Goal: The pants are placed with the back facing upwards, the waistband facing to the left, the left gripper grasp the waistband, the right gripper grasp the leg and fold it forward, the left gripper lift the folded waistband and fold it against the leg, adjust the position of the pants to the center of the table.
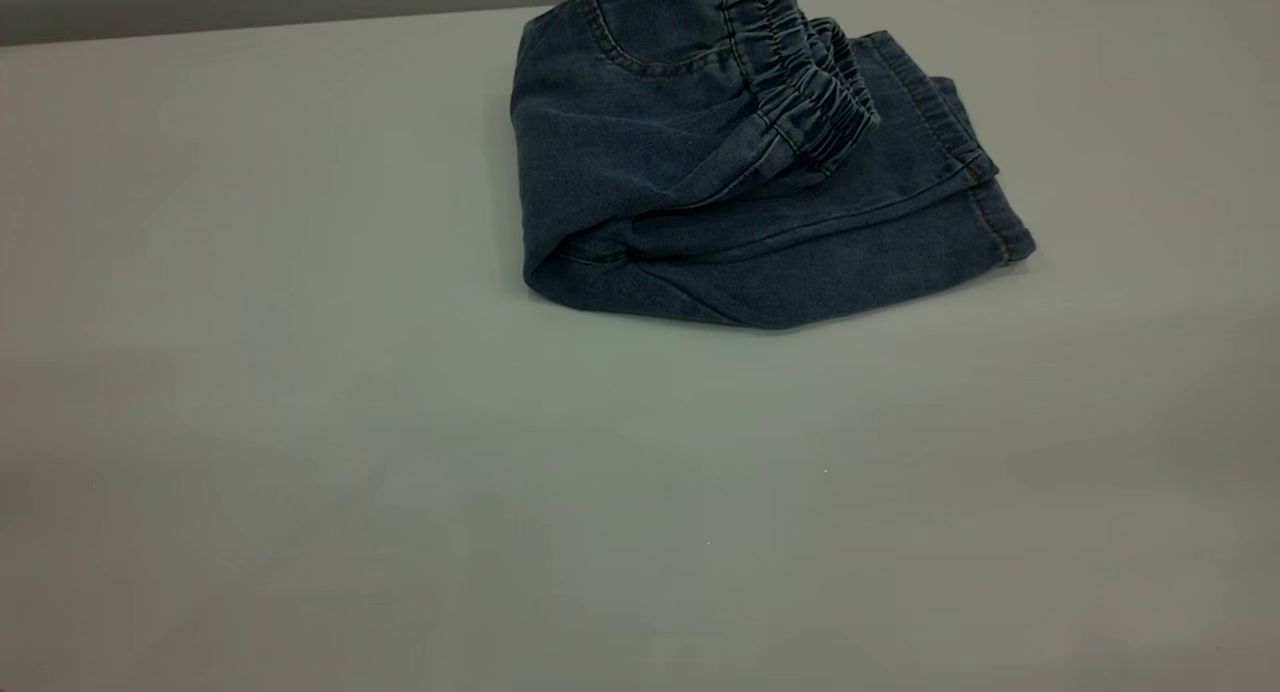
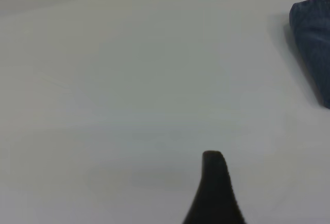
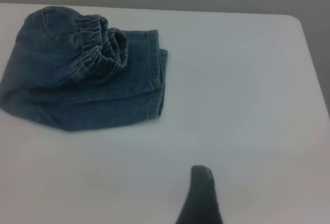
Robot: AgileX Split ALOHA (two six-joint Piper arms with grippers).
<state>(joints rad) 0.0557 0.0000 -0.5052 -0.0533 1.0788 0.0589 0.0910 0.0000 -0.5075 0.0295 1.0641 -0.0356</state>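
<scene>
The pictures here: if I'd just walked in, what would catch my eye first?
A folded bundle of blue denim pants lies toward the far side of the big pale table, its ruched waistband turned up on top. Neither claw touches it: the left gripper and the right gripper each show only a dark fingertip above bare table, away from the cloth.

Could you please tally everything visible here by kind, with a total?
Pants, folded, blue denim: 1
Table, pale grey: 1
Black grippers, each seen only in its own wrist view: 2 (left gripper, right gripper)
Total: 4
</scene>
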